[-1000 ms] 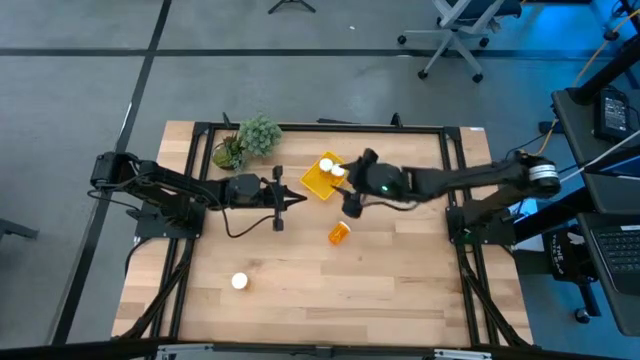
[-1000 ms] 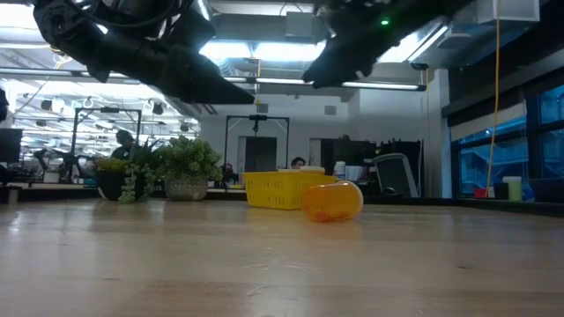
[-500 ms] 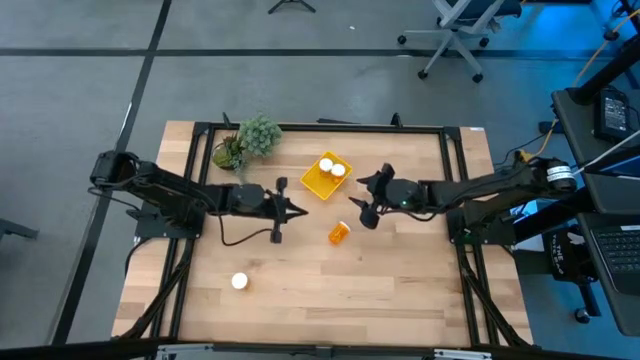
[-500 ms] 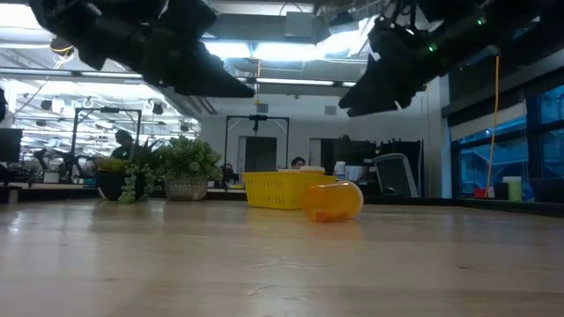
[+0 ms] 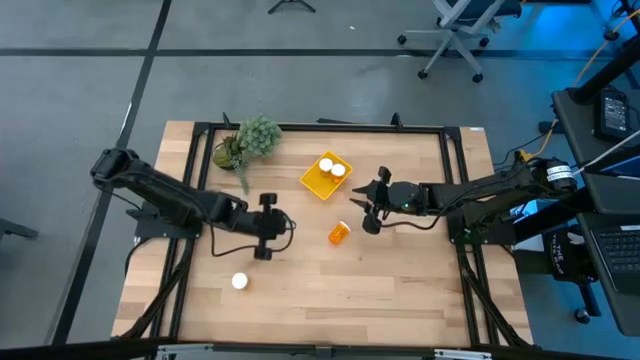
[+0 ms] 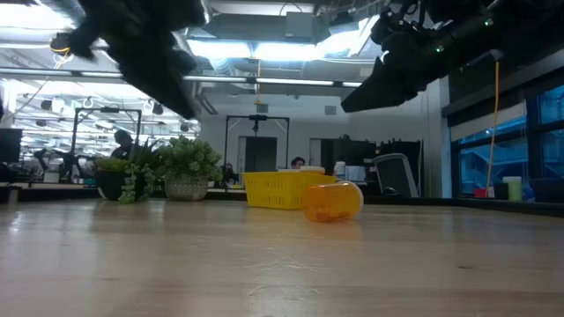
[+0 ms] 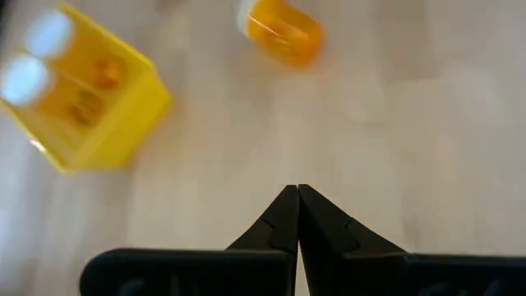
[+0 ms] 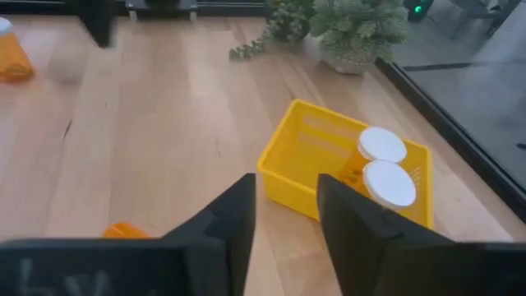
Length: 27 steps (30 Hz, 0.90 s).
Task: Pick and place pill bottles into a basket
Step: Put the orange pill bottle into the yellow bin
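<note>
1. Near the middle of the worktop, toward its far edge: yellow basket (image 5: 326, 176), turned corner-on to the edges, with two upright white-capped bottles (image 8: 376, 166) side by side inside, against one wall.
2. Just nearer than the basket, apart from it: third bottle (image 5: 340, 233), on its side on the bare wood, white cap pointing roughly at the basket; low and rounded in front of the basket in the low view (image 6: 332, 201).
3. Well apart, toward the near left corner: fourth bottle (image 5: 239, 282), upright, only its white cap showing from above.
4. By the far edge, left of the basket: green plant (image 5: 250, 141), trailing stems toward the wood.
5. Above the wood to the right of the basket and of the lying bottle: right gripper (image 5: 366, 212), aimed left, fingers parted and holding nothing; through the gap in its own wrist view (image 8: 286, 215), the basket's near wall.
6. Left of the lying bottle, clear of it, between it and the upright one: left gripper (image 5: 289, 226), aimed right; fingertips (image 7: 297, 196) pressed together to a point, nothing between them.
7. Beyond those closed tips in the left wrist view: lying bottle and basket, both blurred, both untouched.
8. In the low view, both arms dark and raised well above the wood, neither touching a bottle.
</note>
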Available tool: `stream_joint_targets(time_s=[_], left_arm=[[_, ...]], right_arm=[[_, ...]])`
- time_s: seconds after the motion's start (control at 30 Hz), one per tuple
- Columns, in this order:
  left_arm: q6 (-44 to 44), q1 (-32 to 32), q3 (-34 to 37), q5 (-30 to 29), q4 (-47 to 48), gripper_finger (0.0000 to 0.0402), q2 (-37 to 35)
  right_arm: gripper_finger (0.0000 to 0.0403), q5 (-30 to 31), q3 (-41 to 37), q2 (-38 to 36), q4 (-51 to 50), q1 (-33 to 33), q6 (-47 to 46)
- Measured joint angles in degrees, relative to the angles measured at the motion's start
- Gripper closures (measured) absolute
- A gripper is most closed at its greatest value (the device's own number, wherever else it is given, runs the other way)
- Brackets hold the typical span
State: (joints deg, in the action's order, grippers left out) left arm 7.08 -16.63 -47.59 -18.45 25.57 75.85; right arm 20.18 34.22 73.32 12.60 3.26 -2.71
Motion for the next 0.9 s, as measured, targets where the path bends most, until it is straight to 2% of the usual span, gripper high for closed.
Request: stream_joint_targets(time_s=[0.13, 0.2, 0.27, 0.43, 0.57, 0.73, 0.9], left_arm=[[4.3, -6.1, -1.7, 4.2, 4.8, 0.04, 0.0], [5.9, -10.4, -0.8, 3.8, 5.0, 0.04, -0.3], [10.9, -14.6, -0.6, -0.4, 6.3, 0.04, -0.8], [24.1, -27.3, -0.6, -16.6, 13.7, 0.04, -5.2], [29.4, -36.8, -0.6, -25.1, 14.9, 0.0399, -9.3], [33.4, -44.0, -0.6, -25.0, 15.7, 0.0399, -11.9], [37.6, -46.7, -0.6, -24.9, 15.6, 0.0399, -11.9]], right_arm=[[0.0305, 0.0, 0.0, 0.0, 0.7, 0.1, 2.1], [0.032, 0.1, 0.0, 0.0, 1.8, 0.6, 4.2], [0.0333, 0.0, 0.0, 0.0, 2.5, 1.3, 4.8], [0.0358, 0.0, 0.0, 0.0, 3.4, 2.6, 6.0], [0.0371, 0.0, 0.0, 0.0, 3.6, 3.6, 5.8], [0.0381, -0.4, 0.0, 0.0, 4.1, 5.0, 5.9], [0.0388, -0.4, 0.0, 0.1, 4.9, 6.5, 4.2]])
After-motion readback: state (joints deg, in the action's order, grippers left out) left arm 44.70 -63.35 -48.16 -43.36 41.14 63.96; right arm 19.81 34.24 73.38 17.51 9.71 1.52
